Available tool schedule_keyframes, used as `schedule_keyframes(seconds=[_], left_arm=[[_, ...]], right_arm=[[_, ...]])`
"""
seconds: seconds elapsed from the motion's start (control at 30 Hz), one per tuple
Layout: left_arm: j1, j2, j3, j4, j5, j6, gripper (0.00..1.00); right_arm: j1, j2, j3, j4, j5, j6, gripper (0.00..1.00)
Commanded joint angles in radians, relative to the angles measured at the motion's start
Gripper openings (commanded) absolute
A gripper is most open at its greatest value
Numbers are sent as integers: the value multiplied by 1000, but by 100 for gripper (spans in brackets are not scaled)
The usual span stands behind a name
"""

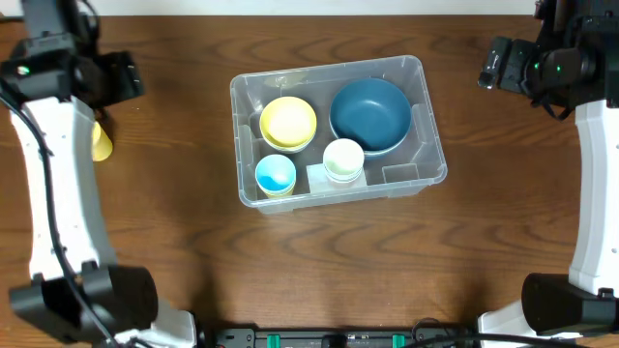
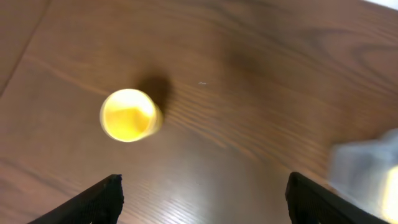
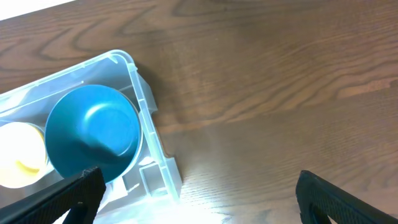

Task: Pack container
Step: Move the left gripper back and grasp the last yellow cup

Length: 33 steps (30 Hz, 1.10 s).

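1. The clear container (image 1: 401, 174) sits at the middle of the dark wooden counter (image 1: 174, 261), slightly askew, its long side running left to right in the overhead view.
2. Four pieces stand inside it. A dark blue bowl (image 1: 369, 114) fills the far right part, and a yellow bowl (image 1: 288, 123) stands beside it on the left.
3. Along the near wall stand a pale cream cup (image 1: 343, 159) and, to its left, a small cup (image 1: 276, 175) with a blue inside. All four are upright with their mouths facing up.
4. A yellow cup (image 2: 129, 116) stands alone on the counter, well apart from the container on the left. In the overhead view the left arm partly covers it.
5. The left pincer (image 2: 205, 202) hangs above the counter with its jaws spread wide, grasping nothing. The yellow cup lies ahead of it and toward its left finger. The view is blurred.
6. The right pincer (image 3: 199, 199) is likewise released and empty, its two dark fingers far apart at the bottom of the right wrist view.
7. That view shows the container's right end and the dark blue bowl ahead of the right pincer's left finger, with bare counter beyond.
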State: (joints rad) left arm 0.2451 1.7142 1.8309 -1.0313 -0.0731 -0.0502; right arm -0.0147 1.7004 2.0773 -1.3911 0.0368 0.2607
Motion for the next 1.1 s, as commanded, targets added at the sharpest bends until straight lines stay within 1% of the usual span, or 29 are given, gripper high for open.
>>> schedule_keyframes(seconds=[0.0, 0.1, 0.17, 0.23, 0.47, 0.6, 0.73, 1.0, 1.07], left_arm=[[61, 79, -1, 16, -22, -11, 84], [99, 144, -1, 31, -22, -10, 84], [119, 196, -1, 38, -21, 11, 84], [129, 241, -1, 43, -14, 36, 84], [136, 370, -1, 92, -13, 57, 84], [136, 414, -1, 124, -13, 58, 83], [137, 447, -1, 155, -14, 90, 83], [136, 504, -3, 170, -14, 95, 82], [136, 521, -4, 169, -14, 95, 76]], right_arm=[[-5, -7, 0, -1, 0, 16, 99], [-5, -7, 0, -1, 0, 15, 99], [-5, -7, 0, -1, 0, 15, 99], [-5, -7, 0, -1, 0, 15, 99], [-5, -7, 0, -1, 0, 16, 99], [-5, -7, 0, -1, 0, 16, 99], [-5, -7, 0, -1, 0, 16, 99], [-5, -7, 0, -1, 0, 15, 99], [-5, -7, 0, -1, 0, 16, 99]])
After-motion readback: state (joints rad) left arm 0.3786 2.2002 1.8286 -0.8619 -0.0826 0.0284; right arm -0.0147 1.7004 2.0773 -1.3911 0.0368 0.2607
